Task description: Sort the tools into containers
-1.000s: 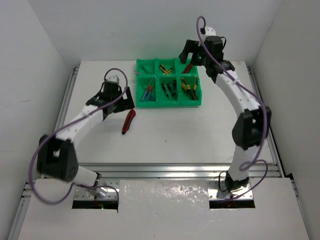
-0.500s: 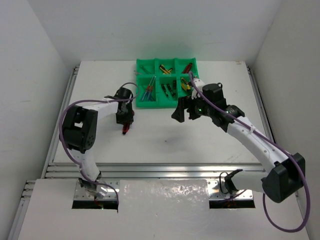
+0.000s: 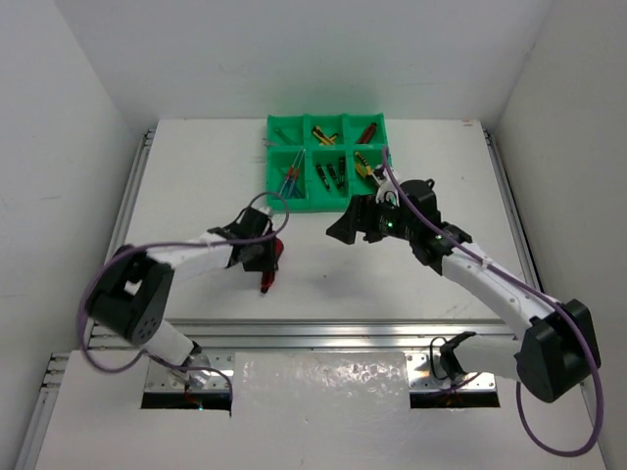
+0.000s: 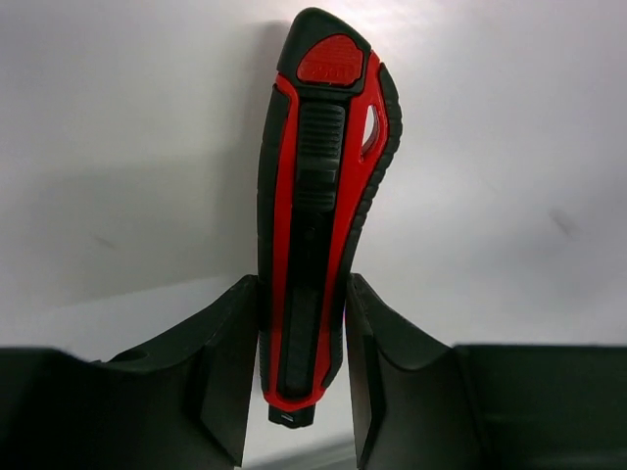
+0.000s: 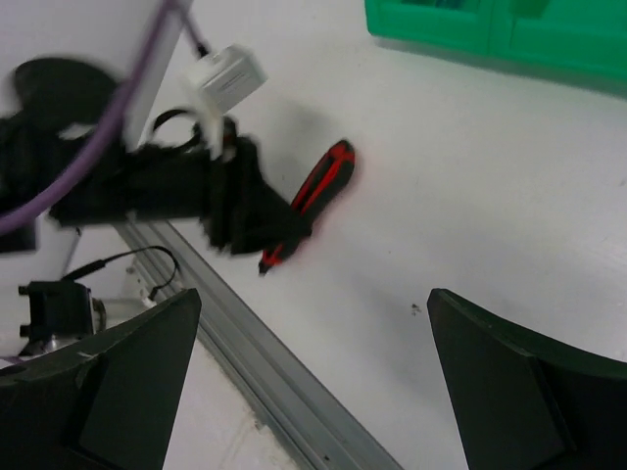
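A red-black utility knife (image 4: pixel 323 196) sits between the fingers of my left gripper (image 4: pixel 301 284), which is shut on its lower handle. From above, that knife (image 3: pixel 268 270) and the left gripper (image 3: pixel 263 255) are at the table's left-centre, low over the white surface. The green containers tray (image 3: pixel 333 204) stands at the back centre, with screwdrivers, pliers and other tools in its compartments. My right gripper (image 3: pixel 343 227) hangs open just in front of the tray with nothing in it. Its wrist view shows the knife (image 5: pixel 321 188) held by the left gripper (image 5: pixel 240 211), with the right gripper (image 5: pixel 313 299) wide apart.
An aluminium rail (image 3: pixel 313 333) runs along the table's near edge. The tray's green wall (image 5: pixel 490 34) shows at the top of the right wrist view. White walls enclose the table on three sides. Purple cables loop along both arms.
The left gripper has shut on the utility knife and carried it nearer and to the right. The right arm has swung from above the tray down to the table's middle.
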